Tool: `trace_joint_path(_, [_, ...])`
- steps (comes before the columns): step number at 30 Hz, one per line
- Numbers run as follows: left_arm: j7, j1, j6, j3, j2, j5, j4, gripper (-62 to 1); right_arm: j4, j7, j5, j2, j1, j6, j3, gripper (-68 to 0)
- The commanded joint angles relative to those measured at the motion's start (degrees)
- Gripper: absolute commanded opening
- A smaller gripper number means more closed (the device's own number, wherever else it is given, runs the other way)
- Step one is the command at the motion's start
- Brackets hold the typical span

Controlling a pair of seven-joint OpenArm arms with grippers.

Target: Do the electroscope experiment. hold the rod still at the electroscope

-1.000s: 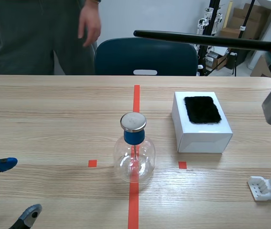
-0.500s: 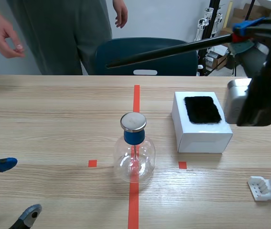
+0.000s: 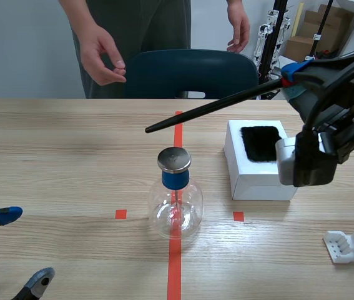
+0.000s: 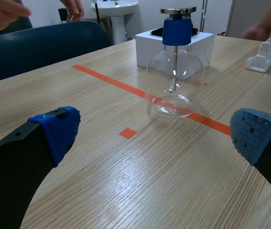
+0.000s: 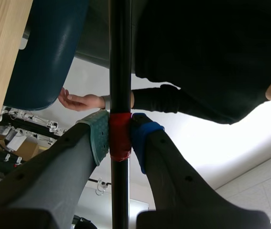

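Observation:
The electroscope is a clear glass flask with a blue neck and a flat metal cap, standing on the red tape line at the table's middle. It also shows ahead of my left gripper as the electroscope. A long black rod slants down from the right, its tip hovering above and left of the metal cap, not touching it. My right gripper is shut on the rod at its red-taped band. My left gripper rests open low at the front left, nothing between its fingers.
A white box with a black fur pad on top stands right of the flask. A white plastic holder lies at the front right. A person stands behind a blue chair across the table, a hand hanging over its edge.
My right arm has swung the rod down and toward the flask, tip now just above the cap. The person has shifted to the right behind the chair. The left arm stayed put.

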Motion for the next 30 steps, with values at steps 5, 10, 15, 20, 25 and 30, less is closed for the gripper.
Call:
trace_joint_path(5, [-2.9,-0.2,-0.1,-0.4,0.0,-0.6,0.7,1.4,-0.1,-0.5,-1.2,1.1,0.9,-0.9,0.8,-67.3])
trace_joint_path(10, [-2.9,-0.2,-0.1,-0.4,0.0,-0.6,0.7,1.4,-0.1,-0.5,-1.3,1.8,0.9,-0.8,0.8,-67.3])
trace_joint_path(15, [-2.9,-0.2,-0.1,-0.4,0.0,-0.6,0.7,1.4,-0.1,-0.5,-1.2,3.6,0.9,-0.8,0.8,-67.3])
trace_joint_path(20, [-2.9,-0.2,-0.1,-0.4,0.0,-0.6,0.7,1.4,-0.2,-1.2,-1.2,4.5,0.8,-0.8,0.8,-67.3])
trace_joint_path(25, [-2.9,-0.2,-0.1,-0.4,0.0,-0.6,0.7,1.4,-0.2,-1.3,-1.2,4.5,0.8,-0.8,0.8,-67.3])
trace_joint_path(30, [-2.9,-0.2,-0.1,-0.4,0.0,-0.6,0.7,1.4,-0.2,-1.3,-1.2,4.5,0.8,-0.8,0.8,-67.3])
